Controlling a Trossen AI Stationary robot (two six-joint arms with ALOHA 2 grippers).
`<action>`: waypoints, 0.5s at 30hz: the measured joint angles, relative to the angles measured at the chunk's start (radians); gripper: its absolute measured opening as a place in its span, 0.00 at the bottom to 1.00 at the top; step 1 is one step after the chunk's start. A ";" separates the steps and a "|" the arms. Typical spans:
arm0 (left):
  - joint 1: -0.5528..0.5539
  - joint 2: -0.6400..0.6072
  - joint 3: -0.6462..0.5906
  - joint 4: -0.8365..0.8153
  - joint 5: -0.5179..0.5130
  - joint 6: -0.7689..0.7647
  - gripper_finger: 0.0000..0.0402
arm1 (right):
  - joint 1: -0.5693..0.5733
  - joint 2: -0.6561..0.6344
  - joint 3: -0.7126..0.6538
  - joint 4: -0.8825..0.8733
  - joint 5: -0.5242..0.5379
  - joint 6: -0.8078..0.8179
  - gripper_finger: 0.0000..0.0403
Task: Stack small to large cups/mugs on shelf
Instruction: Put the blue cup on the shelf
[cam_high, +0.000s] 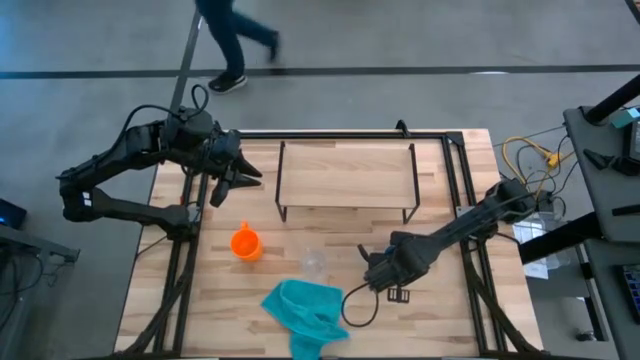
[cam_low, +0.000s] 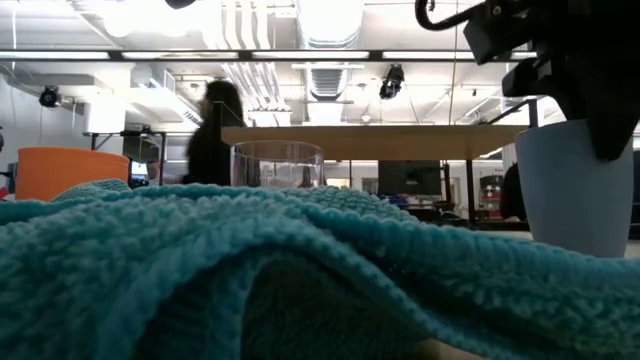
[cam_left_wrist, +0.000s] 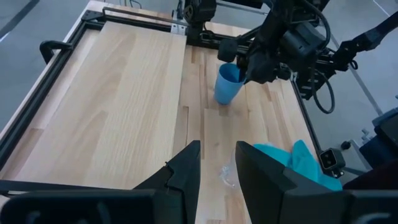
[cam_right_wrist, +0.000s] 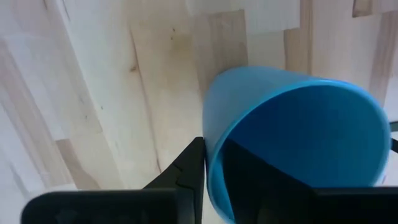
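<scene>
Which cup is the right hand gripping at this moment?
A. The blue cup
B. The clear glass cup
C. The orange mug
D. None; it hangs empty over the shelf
A: the right hand is closed on the rim of the blue cup, one finger inside and one outside in the right wrist view, while the orange mug and the clear glass cup stand free on the table.

A crumpled teal cloth is seen at the wooden tabletop's near edge. A person is seen walking beyond it.
</scene>
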 joint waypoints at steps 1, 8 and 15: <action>0.000 0.000 0.000 0.000 0.000 0.000 0.22 | 0.000 -0.002 0.005 0.002 0.000 -0.001 0.11; 0.000 0.002 -0.001 0.000 0.000 0.000 0.22 | 0.000 -0.004 0.011 0.007 0.000 -0.005 0.06; 0.000 -0.001 0.002 0.001 0.000 -0.001 0.22 | 0.000 -0.004 0.016 0.000 0.000 -0.004 0.03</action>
